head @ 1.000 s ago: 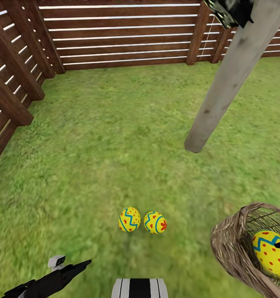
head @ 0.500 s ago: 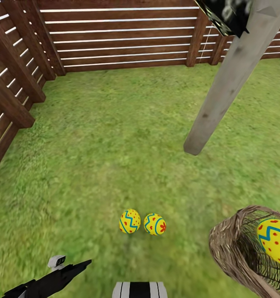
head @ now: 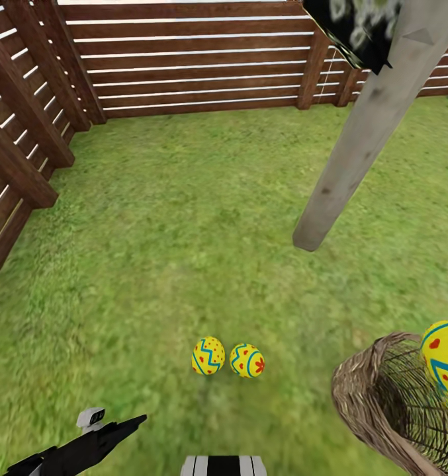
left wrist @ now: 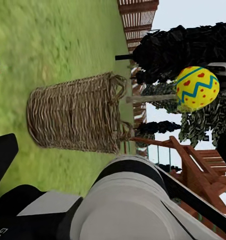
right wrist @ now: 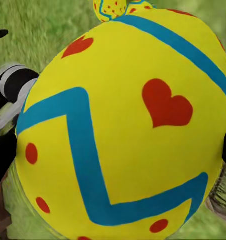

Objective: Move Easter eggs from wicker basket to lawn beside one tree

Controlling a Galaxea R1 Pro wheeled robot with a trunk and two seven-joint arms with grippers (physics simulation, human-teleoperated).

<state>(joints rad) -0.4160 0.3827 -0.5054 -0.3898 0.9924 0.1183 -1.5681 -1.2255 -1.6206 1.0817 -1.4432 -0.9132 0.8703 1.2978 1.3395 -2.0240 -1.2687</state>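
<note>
Your wicker basket (head: 369, 403) reads as rough, loosely woven tan-brown cane, matt, with open see-through sides. The third egg (head: 445, 357) you see above it is smooth, satin-painted yellow with blue zigzags and red spots; the two eggs on the grass (head: 208, 356) (head: 247, 360) match it. The lawn (head: 184, 231) is short, coarse, matt green turf. The tree trunk (head: 356, 139) looks smooth, pale grey-brown bark, dull. The fence (head: 197, 59) is brown slatted wood, flat finish. Your left arm (head: 78, 449) shows black matt plastic.

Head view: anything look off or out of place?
Nothing damaged or spilled. Two eggs lie side by side on the lawn, short of the tree. The third egg sits above the basket, mid-lift, as the task expects.
</note>
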